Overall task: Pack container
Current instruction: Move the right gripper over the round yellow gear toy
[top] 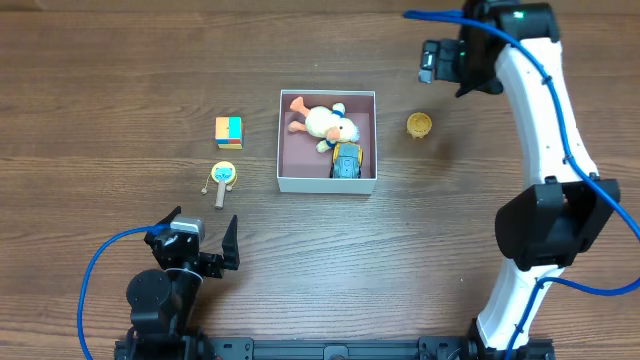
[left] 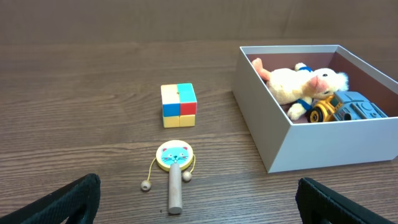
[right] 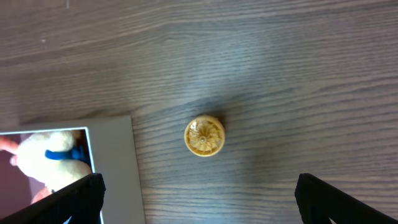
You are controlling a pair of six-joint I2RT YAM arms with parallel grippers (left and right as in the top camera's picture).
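The container (top: 283, 140), a square white box with a mauve-pink inside, sits mid-table and holds a plush duck (top: 325, 122) and a blue-and-yellow toy car (top: 346, 160). It also shows in the left wrist view (left: 273, 140) and the right wrist view (right: 115, 168). A coloured cube (top: 228, 131) and a cat-face rattle drum (top: 222, 180) lie left of it. A small yellow cupcake toy (top: 419, 125) lies to its right. My left gripper (top: 195, 250) is open and empty near the front edge. My right gripper (top: 440, 62) is open and empty, high above the cupcake toy (right: 204, 135).
The dark wooden table (top: 450, 250) carries nothing else. The cube (left: 178, 104) and rattle drum (left: 175, 168) lie in front of my left gripper (left: 199, 205). The right arm's white links (top: 545, 110) reach over the table's right side.
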